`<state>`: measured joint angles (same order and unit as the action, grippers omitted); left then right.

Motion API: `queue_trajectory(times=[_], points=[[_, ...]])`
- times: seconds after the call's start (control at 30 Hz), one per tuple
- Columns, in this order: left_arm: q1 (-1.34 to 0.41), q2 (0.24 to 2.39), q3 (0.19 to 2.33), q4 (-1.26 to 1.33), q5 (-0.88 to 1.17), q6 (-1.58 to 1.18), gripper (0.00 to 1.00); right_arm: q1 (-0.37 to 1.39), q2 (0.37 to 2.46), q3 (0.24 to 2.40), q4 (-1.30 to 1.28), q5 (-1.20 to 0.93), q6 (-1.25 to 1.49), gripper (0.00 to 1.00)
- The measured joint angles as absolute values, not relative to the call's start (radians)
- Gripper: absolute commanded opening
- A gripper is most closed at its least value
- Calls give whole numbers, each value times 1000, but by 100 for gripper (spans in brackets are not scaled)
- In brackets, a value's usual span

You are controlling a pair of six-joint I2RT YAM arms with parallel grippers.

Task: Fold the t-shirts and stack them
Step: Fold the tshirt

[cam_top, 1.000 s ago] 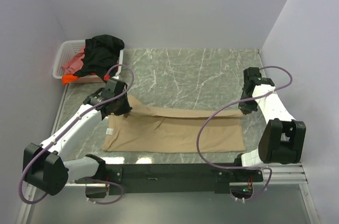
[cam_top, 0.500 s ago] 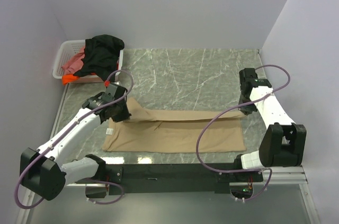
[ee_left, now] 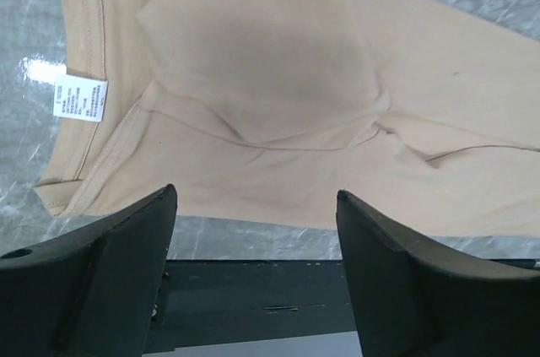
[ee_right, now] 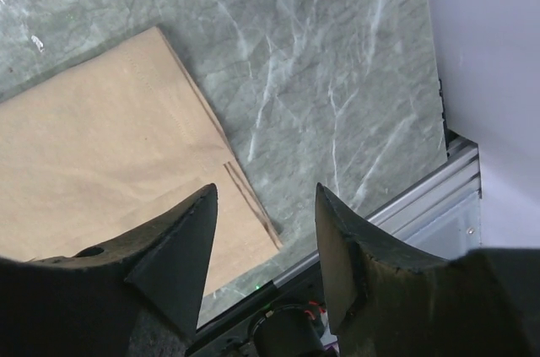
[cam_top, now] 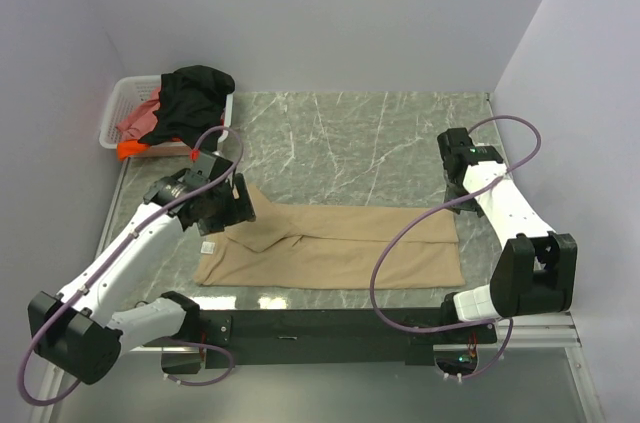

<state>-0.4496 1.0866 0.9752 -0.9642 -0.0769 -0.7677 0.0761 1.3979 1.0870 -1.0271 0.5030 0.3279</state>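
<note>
A tan t-shirt (cam_top: 330, 243) lies on the marble table, folded lengthwise into a long band, with its white tag (ee_left: 80, 97) at the left end. My left gripper (cam_top: 238, 205) hovers over the shirt's left end, open, and nothing sits between its fingers (ee_left: 126, 239). My right gripper (cam_top: 452, 171) stands open above the table just beyond the shirt's right end, and the shirt's corner (ee_right: 268, 239) shows below its jaws. A black t-shirt (cam_top: 195, 93), a pink-red one (cam_top: 140, 121) and an orange one (cam_top: 130, 148) are heaped in the basket.
The white lattice basket (cam_top: 115, 103) stands at the back left corner. Walls close the table at the back and right. A metal rail (ee_right: 422, 197) runs along the table's near edge at the right, and the black base bar (cam_top: 320, 325) lies along the near edge.
Both grippers have opened and let go of the tan shirt's folded edge, which now lies flat. The right gripper has stayed nearly in place.
</note>
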Motion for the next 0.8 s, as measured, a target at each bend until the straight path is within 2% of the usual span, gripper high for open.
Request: queue_trajectory(times=[0.23, 0.4, 0.53, 0.8], points=[[-448, 1235, 1041, -911, -83, -745, 91, 85, 1399, 1094, -1028, 490, 324, 57], [-407, 1368, 1090, -857, -95, -703, 88, 134, 1416, 1123, -1009, 398, 324, 58], [-322, 1385, 1097, -794, -88, -672, 81, 251, 1417, 1153, -957, 287, 337, 58], [-213, 1385, 970, -646, -20, -630, 74, 487, 1435, 1160, -849, 112, 426, 58]])
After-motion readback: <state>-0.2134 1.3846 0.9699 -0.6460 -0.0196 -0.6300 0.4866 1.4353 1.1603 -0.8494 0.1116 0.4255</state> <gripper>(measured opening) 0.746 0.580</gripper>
